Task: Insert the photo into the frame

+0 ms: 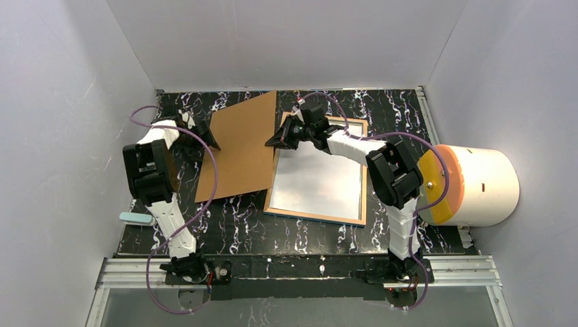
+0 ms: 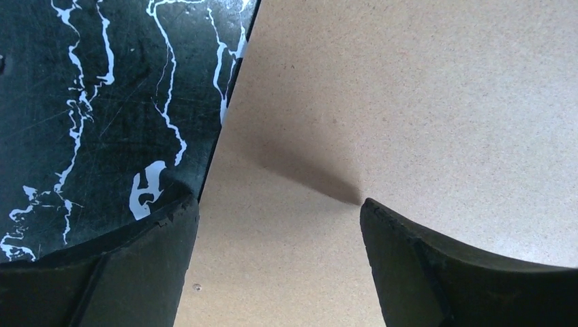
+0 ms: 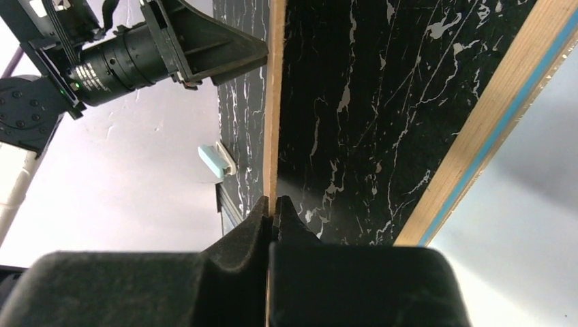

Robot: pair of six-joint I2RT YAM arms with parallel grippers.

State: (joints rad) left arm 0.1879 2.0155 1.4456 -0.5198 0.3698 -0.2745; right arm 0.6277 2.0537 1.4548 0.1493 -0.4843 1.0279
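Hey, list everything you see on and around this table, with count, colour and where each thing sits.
backing board: 1, plain brown, left of the frame
frame: 1, wood-coloured edge with blue stripe, flat, right of centre
pane: 1, pale grey-white, inside the frame
cylinder: 1, white with orange end, off the table's right side
small block: 1, light blue, table's left edge
table: 1, black with white veins
left pincer: 1, black, open over the board's left edge
right pincer: 1, black, shut on the board's right edge

I lose the far left rim of the frame point(image 1: 313, 216) behind right gripper point(image 1: 271, 143); left arm point(image 1: 153, 170) covers an edge of backing board point(image 1: 238, 146); pale-blue thing point(image 1: 136, 218) unidentifiable.
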